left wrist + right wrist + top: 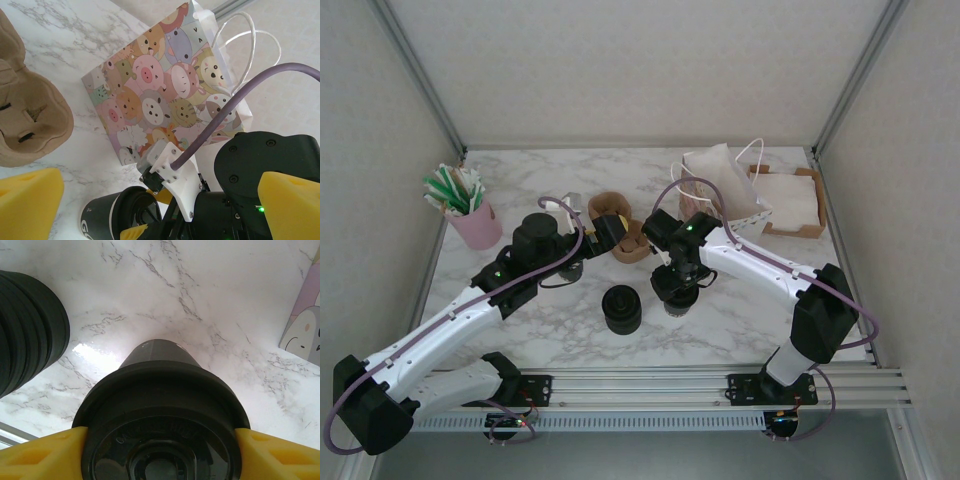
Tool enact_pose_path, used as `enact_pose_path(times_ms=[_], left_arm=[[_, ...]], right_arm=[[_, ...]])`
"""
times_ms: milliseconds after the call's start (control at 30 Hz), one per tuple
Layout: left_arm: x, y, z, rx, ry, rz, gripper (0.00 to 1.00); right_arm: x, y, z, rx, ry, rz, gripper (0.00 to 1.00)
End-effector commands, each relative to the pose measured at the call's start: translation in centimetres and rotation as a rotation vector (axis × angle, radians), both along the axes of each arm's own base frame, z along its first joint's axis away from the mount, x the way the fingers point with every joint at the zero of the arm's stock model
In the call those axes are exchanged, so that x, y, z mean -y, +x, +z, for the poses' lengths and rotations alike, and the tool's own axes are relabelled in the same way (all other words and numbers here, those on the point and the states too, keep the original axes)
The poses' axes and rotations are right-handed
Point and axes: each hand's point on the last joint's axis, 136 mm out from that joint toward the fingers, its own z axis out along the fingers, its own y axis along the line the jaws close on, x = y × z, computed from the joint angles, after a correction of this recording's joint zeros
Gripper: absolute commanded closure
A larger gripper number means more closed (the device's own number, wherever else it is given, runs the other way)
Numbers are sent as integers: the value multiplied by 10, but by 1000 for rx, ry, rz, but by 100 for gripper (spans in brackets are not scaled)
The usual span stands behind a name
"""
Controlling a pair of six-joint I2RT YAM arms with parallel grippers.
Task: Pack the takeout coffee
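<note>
— Packed yet?
— No. The coffee cup (157, 352) stands on the table (210, 285) near the bag (720, 185). Right fingers (40, 455) flank its lid (160, 405), grip unclear; left fingers (25, 200) gape wide, empty.

I read takeout coffee (160, 405) as black lid, dark body. Beside it, lid stack (30, 330) black too. The table (200, 300): white marble w/ grey veins. The bag (165, 100): pastel cartoon animals, white handles. The carrier (30, 125): tan. The straw cup (475, 225): pink; its straws (452, 188) green & white.
</note>
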Motion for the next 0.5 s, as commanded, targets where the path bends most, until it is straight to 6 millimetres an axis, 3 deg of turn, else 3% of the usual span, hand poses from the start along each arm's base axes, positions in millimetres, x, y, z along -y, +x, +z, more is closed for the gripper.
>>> enact_pose_path(times_ms=[0, 167, 467], left_arm=[[4, 0, 17, 48, -16, -10, 0], [4, 3, 21, 58, -8, -5, 0], [-1, 21, 51, 121, 47, 46, 0]], right_arm=[[5, -4, 0, -10, -24, -9, 31], [3, -9, 15, 9, 0, -7, 33], [8, -22, 60, 73, 86, -33, 34]])
